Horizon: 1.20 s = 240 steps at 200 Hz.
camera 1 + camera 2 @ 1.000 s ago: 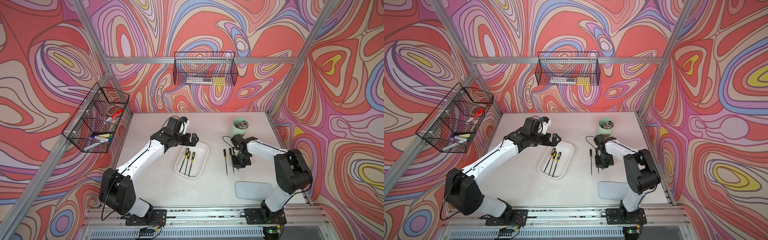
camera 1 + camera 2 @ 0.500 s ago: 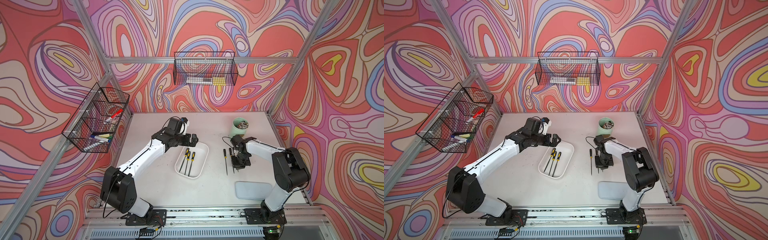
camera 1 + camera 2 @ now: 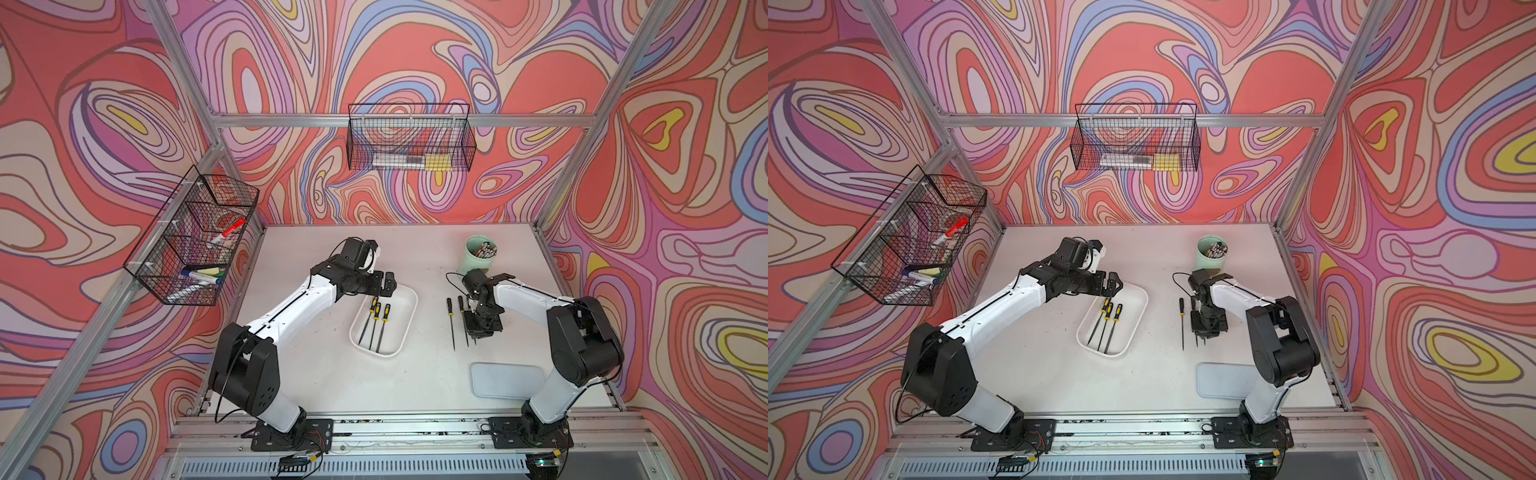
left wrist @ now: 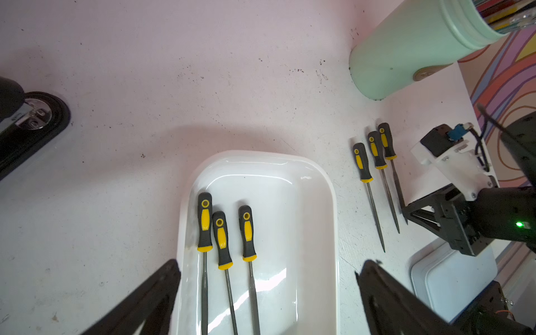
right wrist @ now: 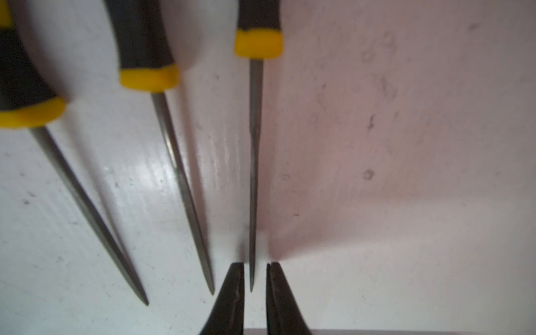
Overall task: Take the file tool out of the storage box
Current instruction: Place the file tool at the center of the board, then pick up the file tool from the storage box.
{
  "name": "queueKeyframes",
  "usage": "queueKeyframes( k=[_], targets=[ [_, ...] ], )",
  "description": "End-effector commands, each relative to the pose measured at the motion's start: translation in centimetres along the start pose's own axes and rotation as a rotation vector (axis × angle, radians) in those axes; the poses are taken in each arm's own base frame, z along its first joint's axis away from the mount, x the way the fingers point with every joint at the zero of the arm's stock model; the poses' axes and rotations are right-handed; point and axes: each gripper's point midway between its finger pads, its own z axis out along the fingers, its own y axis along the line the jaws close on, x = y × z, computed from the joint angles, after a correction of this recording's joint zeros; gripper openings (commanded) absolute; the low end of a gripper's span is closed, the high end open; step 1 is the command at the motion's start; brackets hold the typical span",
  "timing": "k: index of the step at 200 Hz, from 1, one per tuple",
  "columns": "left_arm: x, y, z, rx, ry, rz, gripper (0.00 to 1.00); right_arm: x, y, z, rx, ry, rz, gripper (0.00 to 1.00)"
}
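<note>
The white storage box [image 3: 400,325] [image 3: 1130,320] sits mid-table with three yellow-and-black file tools [image 3: 376,319] [image 4: 222,240] lying side by side in it. My left gripper [image 3: 388,286] [image 4: 269,262] hovers open over the box's far end, well above the handles, touching nothing. Three more files [image 4: 376,153] lie on the table to the right of the box. My right gripper [image 3: 477,334] [image 5: 255,265] stands low over the tip of the rightmost file [image 5: 256,145], jaws slightly apart with a thin gap on each side, so it is open.
A mint-green cup [image 3: 478,254] of small items stands at the back right. The flat pale lid [image 3: 507,380] lies at the front right. Wire baskets hang on the back wall [image 3: 409,141] and the left wall [image 3: 195,241].
My right jaws have parted a little from the file tip they were shut on. The left gripper has sunk slightly lower over the box.
</note>
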Motion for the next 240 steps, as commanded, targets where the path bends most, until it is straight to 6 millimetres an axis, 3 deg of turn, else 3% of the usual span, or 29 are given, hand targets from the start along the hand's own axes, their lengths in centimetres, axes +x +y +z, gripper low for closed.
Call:
queueKeyframes(
  k=[1, 48, 62, 77, 101, 156, 240],
  targets=[
    [0.3, 0.3, 0.6, -0.043, 0.032, 0.019, 0.97, -2.5, 1.2, -4.0, -0.065, -0.137, -0.028, 0.17],
    [1.5, 1.7, 2.7, -0.16, 0.129, 0.033, 0.89, -5.3, 5.6, -11.9, -0.32, -0.367, -0.134, 0.35],
    [2.0, 1.9, 3.4, -0.18, 0.16, 0.024, 0.84, -5.5, 7.4, -14.0, -0.438, -0.421, -0.163, 0.46],
    [2.3, 2.0, 4.0, -0.209, 0.188, 0.023, 0.79, -5.5, 9.0, -15.6, -0.547, -0.473, -0.18, 0.49],
    [3.0, 1.9, 5.1, -0.255, 0.22, 0.026, 0.76, -5.1, 11.2, -17.5, -0.721, -0.529, -0.21, 0.67],
    [3.8, 1.8, 7.5, -0.297, 0.26, -0.013, 0.68, -3.3, 13.2, -17.8, -0.924, -0.523, -0.242, 0.98],
    [5.6, 1.7, 10.2, -0.302, 0.322, -0.018, 0.46, -2.0, 13.0, -17.5, -0.92, -0.507, -0.268, 0.98]
  ],
)
